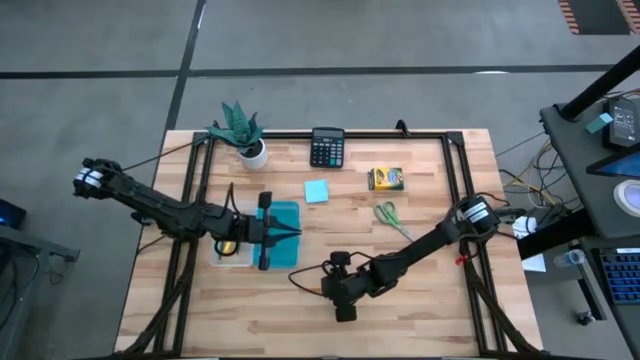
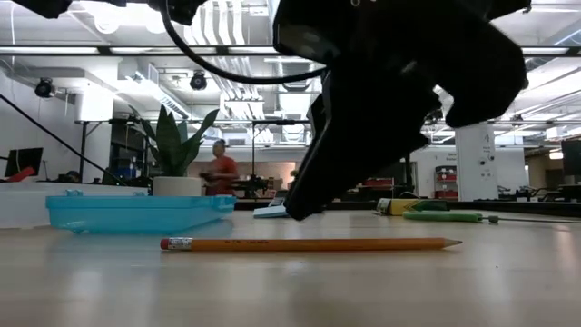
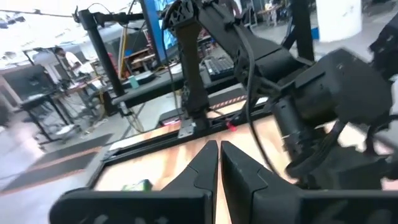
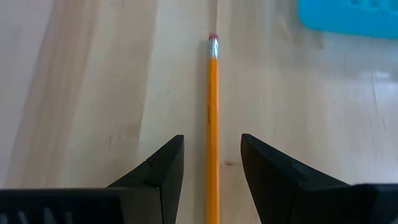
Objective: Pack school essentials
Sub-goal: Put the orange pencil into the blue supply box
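The right arm's fingers [image 4: 211, 180] stand narrowly apart, one on each side of an orange pencil [image 4: 212, 124] that lies flat on the bench [image 1: 420, 310]; they straddle it without visibly pinching it. In the low view the pencil [image 2: 309, 243] lies alone on the wood near the front, its pink eraser end towards the teal lid [image 2: 136, 213] and its sharpened tip the other way, with the dark right arm hanging just over it. The left arm's fingers [image 3: 219, 174] are pressed together with nothing between them. From above, the left arm reaches in from the left side, its fingers [image 1: 292, 234] over the teal lid [image 1: 283, 215].

Farther back on the bench lie a light-blue sticky-note pad [image 1: 317, 191], a yellow crayon box [image 1: 385, 179] and green-handled scissors [image 1: 388, 214], well apart from one another. A calculator [image 1: 327, 147] and a potted plant [image 1: 242, 130] sit along the far edge. A person [image 2: 221, 171] stands in the room beyond.
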`<control>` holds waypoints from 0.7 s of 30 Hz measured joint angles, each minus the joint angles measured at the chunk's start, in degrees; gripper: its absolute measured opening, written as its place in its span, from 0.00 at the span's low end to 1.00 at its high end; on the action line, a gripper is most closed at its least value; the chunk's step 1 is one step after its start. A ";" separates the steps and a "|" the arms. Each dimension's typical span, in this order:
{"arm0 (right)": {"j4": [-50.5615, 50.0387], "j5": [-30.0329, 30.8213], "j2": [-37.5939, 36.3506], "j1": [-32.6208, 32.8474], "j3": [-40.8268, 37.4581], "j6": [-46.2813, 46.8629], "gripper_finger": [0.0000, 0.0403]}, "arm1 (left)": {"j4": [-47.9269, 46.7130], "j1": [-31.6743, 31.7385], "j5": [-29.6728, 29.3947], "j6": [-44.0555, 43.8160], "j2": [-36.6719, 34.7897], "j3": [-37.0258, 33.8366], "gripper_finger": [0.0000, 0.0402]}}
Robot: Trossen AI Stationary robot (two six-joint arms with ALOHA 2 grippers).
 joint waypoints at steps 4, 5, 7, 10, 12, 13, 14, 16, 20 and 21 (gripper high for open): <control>1.08 0.66 0.89 0.01 -0.31 -0.10 0.37 | -0.01 0.00 -0.81 1.45 -0.27 -0.37 0.00; 1.15 0.90 0.89 -0.01 -0.42 -0.25 0.37 | 0.01 0.00 -0.83 1.27 -0.33 -0.37 0.00; 3.65 1.05 1.17 -0.24 -0.49 -0.42 0.37 | -0.08 -0.07 -0.87 0.79 -0.44 -0.45 0.00; 5.51 1.07 2.30 -0.38 -0.63 -0.13 0.37 | -0.08 -0.17 -0.87 0.72 -0.52 -0.52 0.00; 6.68 0.88 3.57 -0.40 -0.68 0.66 0.37 | -0.22 -0.20 -0.87 0.70 -0.54 -0.52 0.00; 7.16 0.77 3.84 -0.40 -0.71 1.11 0.37 | -0.25 -0.22 -0.87 0.70 -0.52 -0.52 0.00; 7.32 0.49 3.88 -0.40 -0.73 1.24 0.37 | -0.23 -0.22 -0.87 0.67 -0.54 -0.52 0.00; 8.72 0.26 4.48 -0.51 -0.74 1.52 0.37 | -0.25 -0.22 -0.87 0.65 -0.52 -0.52 0.00; 8.83 -0.07 4.50 -0.77 -0.82 1.52 0.36 | -0.31 -0.22 -0.87 0.59 -0.53 -0.54 0.00; 8.82 -0.17 4.50 -0.87 -0.82 1.52 0.35 | -0.34 -0.22 -0.87 0.57 -0.52 -0.54 0.00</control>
